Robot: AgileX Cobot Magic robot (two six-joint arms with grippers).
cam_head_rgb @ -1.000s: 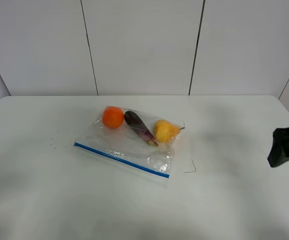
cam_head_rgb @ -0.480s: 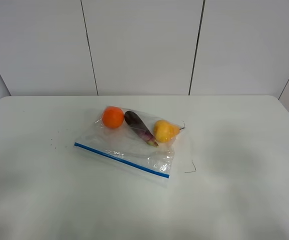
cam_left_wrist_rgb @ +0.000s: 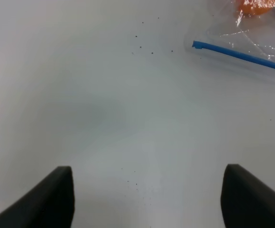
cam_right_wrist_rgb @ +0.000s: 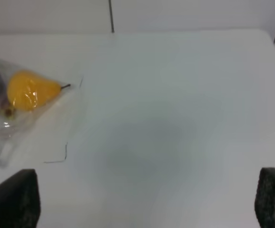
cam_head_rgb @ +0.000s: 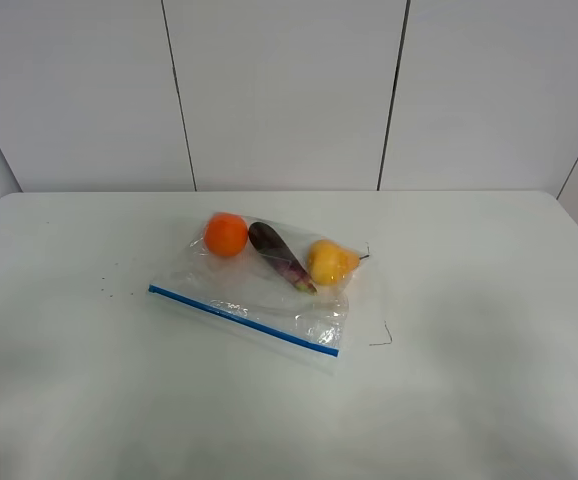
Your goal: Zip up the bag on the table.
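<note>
The clear plastic bag [cam_head_rgb: 259, 295] lies flat in the middle of the white table [cam_head_rgb: 469, 280]. Its blue zip strip [cam_head_rgb: 244, 320] runs along the near edge. An orange [cam_head_rgb: 226, 234], a purple vegetable [cam_head_rgb: 277, 253] and a yellow pear [cam_head_rgb: 329, 262] show through it. Neither gripper shows in the exterior high view. My left gripper [cam_left_wrist_rgb: 147, 199] is open and empty above bare table, short of the zip strip's end [cam_left_wrist_rgb: 197, 44]. My right gripper [cam_right_wrist_rgb: 144, 199] is open and empty, off to the pear's [cam_right_wrist_rgb: 30, 90] side of the bag.
A thin black mark [cam_head_rgb: 381, 338] lies on the table just right of the bag; it also shows in the right wrist view [cam_right_wrist_rgb: 61, 156]. Tiny dark specks [cam_head_rgb: 109, 285] lie left of the bag. A white panelled wall [cam_head_rgb: 289, 90] stands behind the table.
My right arm, seen at the right edge one second ago, has drawn back out of the exterior high view. The bag has not moved.
</note>
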